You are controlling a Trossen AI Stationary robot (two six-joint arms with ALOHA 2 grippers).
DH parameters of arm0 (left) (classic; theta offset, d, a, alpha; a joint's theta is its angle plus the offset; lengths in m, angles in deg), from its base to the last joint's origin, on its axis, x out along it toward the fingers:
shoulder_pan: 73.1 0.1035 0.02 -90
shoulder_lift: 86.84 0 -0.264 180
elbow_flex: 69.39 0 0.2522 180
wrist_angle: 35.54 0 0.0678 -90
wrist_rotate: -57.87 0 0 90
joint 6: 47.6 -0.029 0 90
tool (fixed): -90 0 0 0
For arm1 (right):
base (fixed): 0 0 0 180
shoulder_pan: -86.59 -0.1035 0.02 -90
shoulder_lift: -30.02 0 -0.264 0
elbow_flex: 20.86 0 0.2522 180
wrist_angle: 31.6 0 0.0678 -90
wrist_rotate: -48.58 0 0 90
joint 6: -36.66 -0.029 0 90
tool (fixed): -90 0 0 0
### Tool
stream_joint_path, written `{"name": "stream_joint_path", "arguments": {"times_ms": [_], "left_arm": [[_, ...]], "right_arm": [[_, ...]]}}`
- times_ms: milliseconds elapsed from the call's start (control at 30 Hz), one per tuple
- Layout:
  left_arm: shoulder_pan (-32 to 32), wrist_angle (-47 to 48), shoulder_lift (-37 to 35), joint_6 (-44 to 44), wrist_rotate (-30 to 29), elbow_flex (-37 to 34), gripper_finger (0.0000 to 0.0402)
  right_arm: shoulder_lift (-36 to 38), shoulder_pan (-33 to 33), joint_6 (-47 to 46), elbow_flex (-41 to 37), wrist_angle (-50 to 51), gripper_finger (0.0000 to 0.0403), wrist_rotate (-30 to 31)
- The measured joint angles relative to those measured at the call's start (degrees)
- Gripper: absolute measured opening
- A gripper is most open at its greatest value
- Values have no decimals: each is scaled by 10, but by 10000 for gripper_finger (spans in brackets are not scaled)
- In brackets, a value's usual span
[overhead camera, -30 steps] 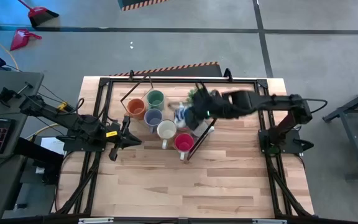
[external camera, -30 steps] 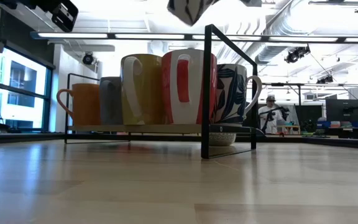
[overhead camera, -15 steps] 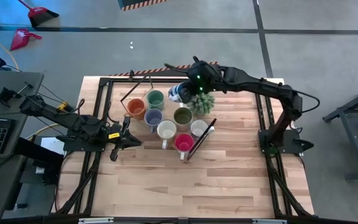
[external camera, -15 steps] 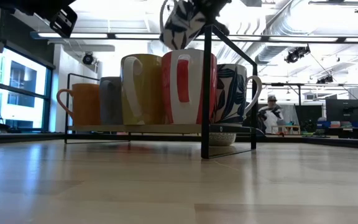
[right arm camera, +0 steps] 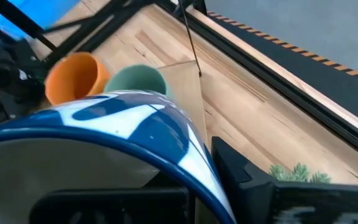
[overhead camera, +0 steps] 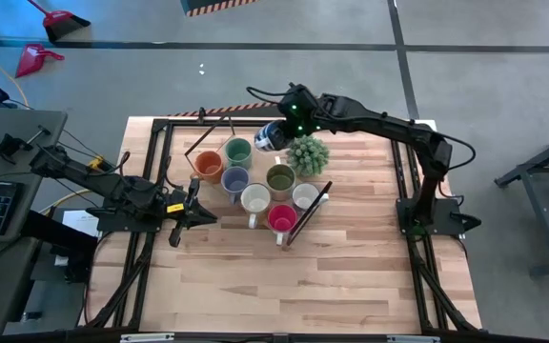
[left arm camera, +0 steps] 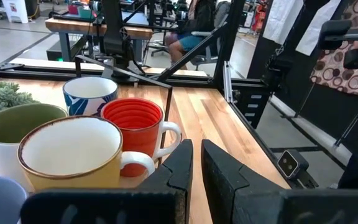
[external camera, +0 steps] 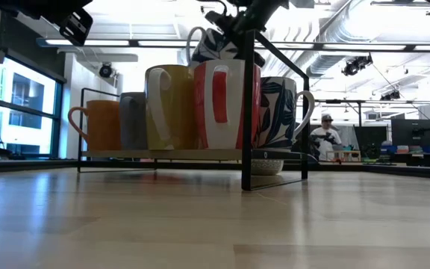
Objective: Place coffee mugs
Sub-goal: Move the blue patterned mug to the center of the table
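While the right claw (overhead camera: 276, 133) hangs in the upper middle of the high view, clamped on a blue and white patterned mug (overhead camera: 269, 139), the spot the next move turns on lies just below and left of it in that frame. There a black wire rack (overhead camera: 305, 217) on the bench (overhead camera: 351, 276) carries the other mugs: orange (overhead camera: 207, 166), green (overhead camera: 238, 151), blue-grey (overhead camera: 234, 179), cream (overhead camera: 254, 198), red (overhead camera: 281, 218), olive (overhead camera: 279, 177) and white (overhead camera: 304, 195).

The carried mug sits above the rack's far edge, between the green mug on its left and a spiky potted plant (overhead camera: 308, 153) on its right. In the low view it hangs tilted at the top of the frame (external camera: 204, 45), above the row of standing mugs and clear of them, its handle towards the left. It looks tipped off upright, so my guess is it must be righted before it goes down.

The free slot I would aim for is the gap right of the green mug and above the olive one. The plant crowds that side, so the descent needs to stay left of it.

The left claw (overhead camera: 192, 211) waits at the left of the bench, fingers pinched nearly together and empty, near the rack's near-left corner. The right arm is far nearer the gap.
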Motion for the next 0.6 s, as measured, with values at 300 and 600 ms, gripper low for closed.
{"name": "stream_joint_path", "arguments": {"times_ms": [300, 600], "left_arm": [[0, 1, 0, 0, 0, 0, 21], [0, 1, 0, 0, 0, 0, 21]], "right_arm": [[-37, 0, 20, 0, -6, 4, -7], [-75, -4, 31, 0, -29, 4, -13]]}}
